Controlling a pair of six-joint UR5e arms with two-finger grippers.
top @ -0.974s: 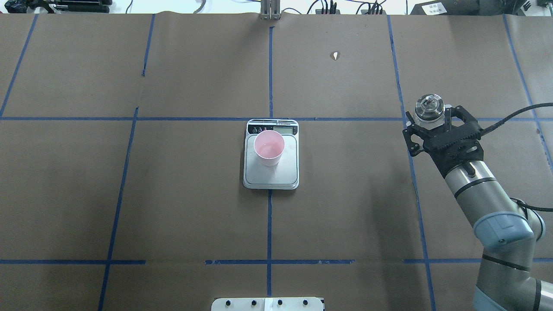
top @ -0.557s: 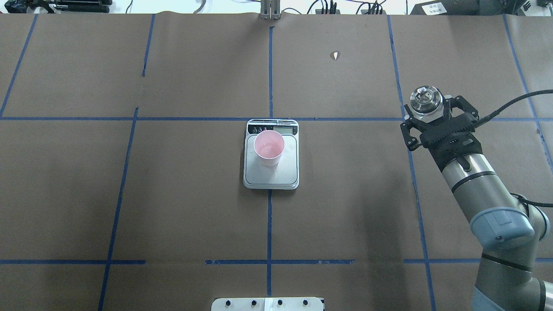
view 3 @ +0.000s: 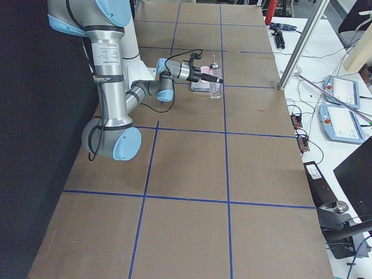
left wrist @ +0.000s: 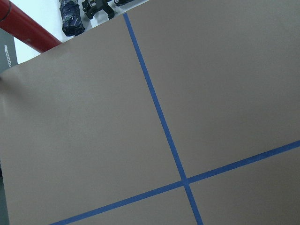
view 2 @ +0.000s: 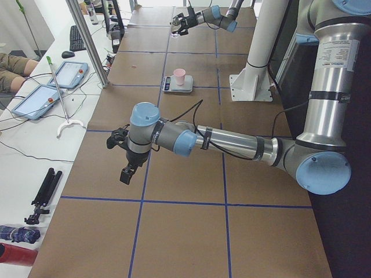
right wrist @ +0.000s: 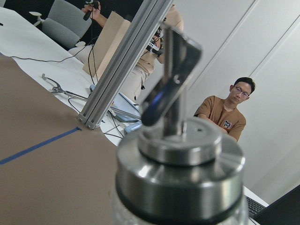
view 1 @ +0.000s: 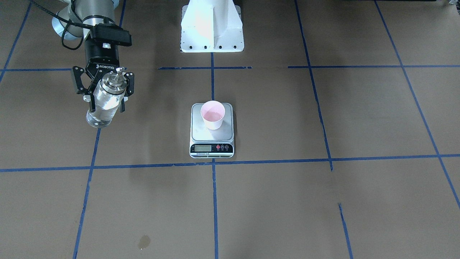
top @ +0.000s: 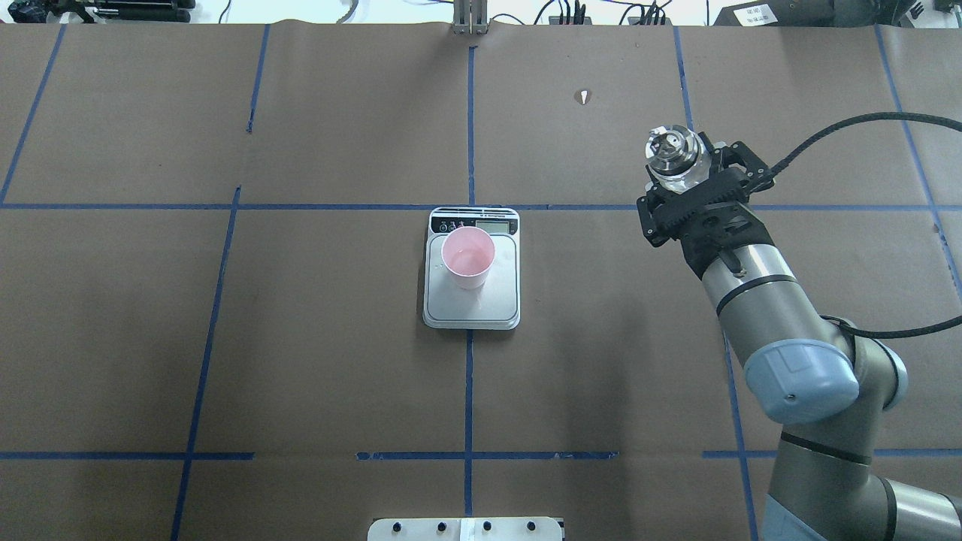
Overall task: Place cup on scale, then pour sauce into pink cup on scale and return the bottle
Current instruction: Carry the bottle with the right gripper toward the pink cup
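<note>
The pink cup (top: 467,258) stands upright on the steel scale (top: 496,308) at the table's middle; both also show in the front view, cup (view 1: 212,115) and scale (view 1: 198,133). My right gripper (top: 680,176) is shut on the clear glass bottle (top: 671,150) with its metal collar and spout, held upright to the scale's right and a little farther out. In the front view the bottle (view 1: 104,104) shows clear liquid inside. The right wrist view shows its collar (right wrist: 180,159) close up. My left gripper (view 2: 124,172) shows only in the exterior left view, far from the scale; it is open and empty.
The white robot base (view 1: 212,25) stands at the near table edge. A small wet spot (view 1: 143,241) marks the paper on the far side. An aluminium post (top: 470,19) stands at the far edge. An operator (right wrist: 225,110) sits beyond the table, near tablets (view 2: 61,72).
My right arm has carried the bottle away from the robot and leftward, toward the scale's side of the table. The cup and scale have not moved.
</note>
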